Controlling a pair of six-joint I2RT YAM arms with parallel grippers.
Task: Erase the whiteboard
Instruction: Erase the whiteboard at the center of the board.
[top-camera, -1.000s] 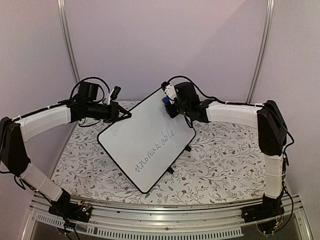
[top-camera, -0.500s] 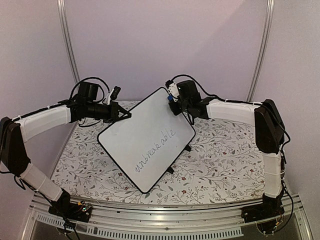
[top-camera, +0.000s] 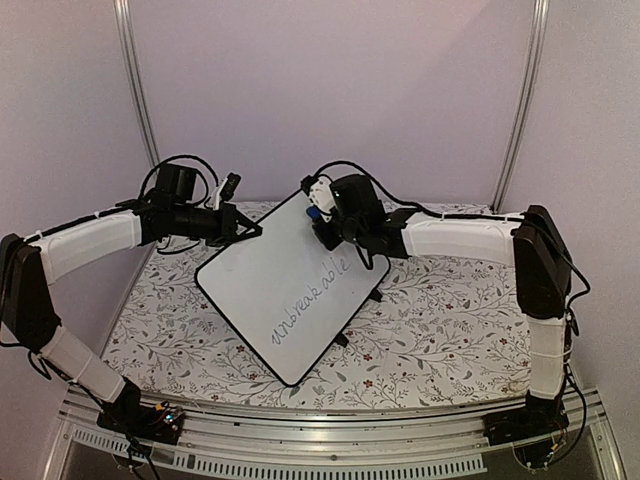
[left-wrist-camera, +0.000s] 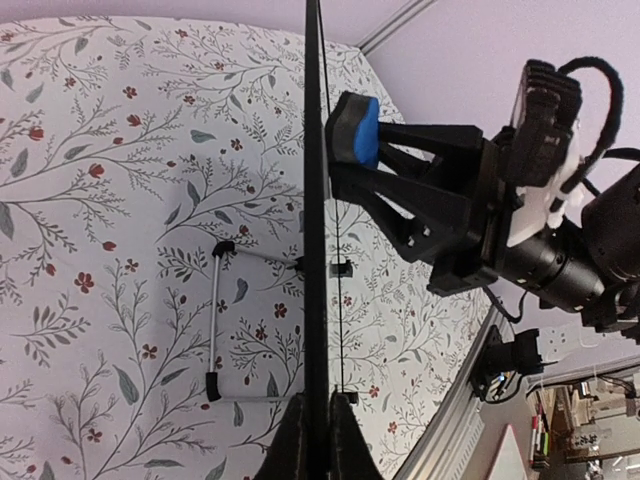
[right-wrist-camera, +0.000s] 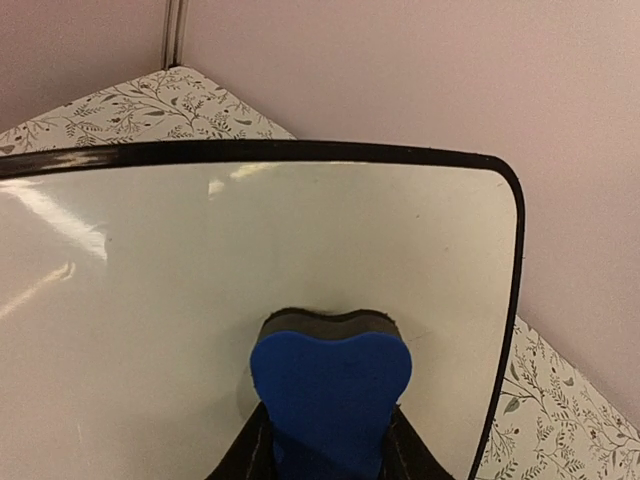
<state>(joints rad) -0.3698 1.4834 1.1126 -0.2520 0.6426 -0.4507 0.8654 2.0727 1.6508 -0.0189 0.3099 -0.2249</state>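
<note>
1. Since the earlier frame the right arm (top-camera: 460, 238) has swung left. It has carried the eraser (right-wrist-camera: 330, 372) from the board's far right edge inward over its far corner. The board (top-camera: 285, 280) and the left arm (top-camera: 90, 245) have not shifted.
2. Nearest, both arm bases sit at the front edge of the flowered bench (top-camera: 430, 340).
3. The board sits mid-bench, tilted and turned like a diamond, with one corner pointing toward the bases.
4. Dark writing (top-camera: 312, 298) reading "unbreakable" runs along the board's near right edge.
5. Black feet (top-camera: 375, 295) poke out under that edge. In the left wrist view a wire stand (left-wrist-camera: 213, 330) shows beneath the board.
6. The left fingers (left-wrist-camera: 303, 452) are pinched together on the thin black rim midway along the board's far left edge.
7. Farther back, the right fingers (top-camera: 318, 214) are clamped on the blue eraser. Its dark felt face is against the white surface just inside the far corner, well apart from the writing.
8. A pale wall (top-camera: 330, 80) stands behind everything.
</note>
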